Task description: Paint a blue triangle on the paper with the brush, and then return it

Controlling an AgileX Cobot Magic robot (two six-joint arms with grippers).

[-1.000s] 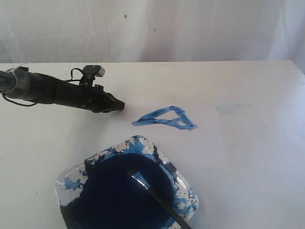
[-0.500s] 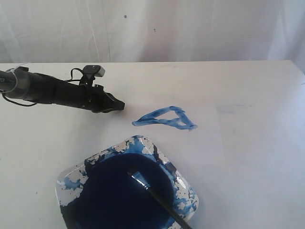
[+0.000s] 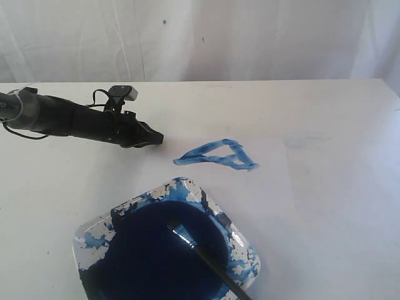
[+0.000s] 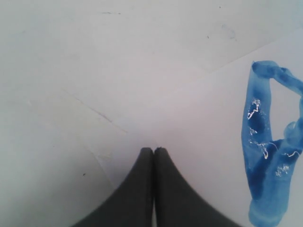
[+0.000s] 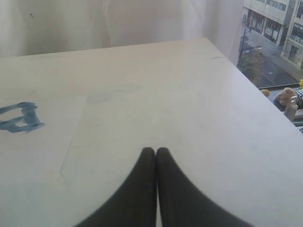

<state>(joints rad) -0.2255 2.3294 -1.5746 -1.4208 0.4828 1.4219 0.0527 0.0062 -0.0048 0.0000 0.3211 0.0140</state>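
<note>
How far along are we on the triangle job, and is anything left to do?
Done: a blue triangle outline sits on the paper, and the brush lies in the paint dish, bristles in the paint, handle over the rim. In hand: nothing; the left gripper and the right gripper are both shut and empty, clear of the brush. Left: nothing that shows; the job looks finished.

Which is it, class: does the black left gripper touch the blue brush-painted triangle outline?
Apart. The left wrist view shows bare white paper between the black left gripper and the blue triangle outline.
</note>
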